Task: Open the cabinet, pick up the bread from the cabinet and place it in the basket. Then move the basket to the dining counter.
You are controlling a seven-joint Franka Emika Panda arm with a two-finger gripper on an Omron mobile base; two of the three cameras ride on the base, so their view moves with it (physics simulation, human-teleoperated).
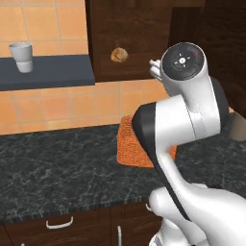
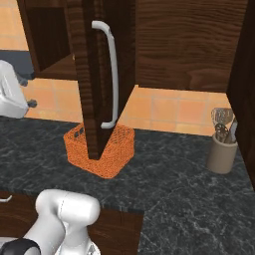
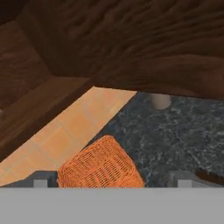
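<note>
The cabinet [image 1: 144,33] stands open, its door [image 2: 89,74] swung out edge-on with the silver bar handle [image 2: 113,74] facing me. The bread [image 1: 119,55], a small tan roll, lies on the cabinet floor. Below it, on the black counter, sits the orange basket [image 1: 126,144] [image 2: 102,149] [image 3: 100,168], partly hidden by the door and my arm. My gripper [image 3: 111,180] is open and holds nothing; it hovers above the basket in front of the open cabinet, above its lower edge. In the left base view it peeks out [image 1: 154,68] behind my arm's joint, right of the bread. The dining counter is out of view.
A white cup [image 1: 21,56] stands on a dark shelf at the left. A beige utensil holder [image 2: 222,149] [image 3: 160,101] sits at the right of the black speckled counter [image 1: 57,168]. Low drawers with curved handles [image 1: 59,223] run under the counter's front edge.
</note>
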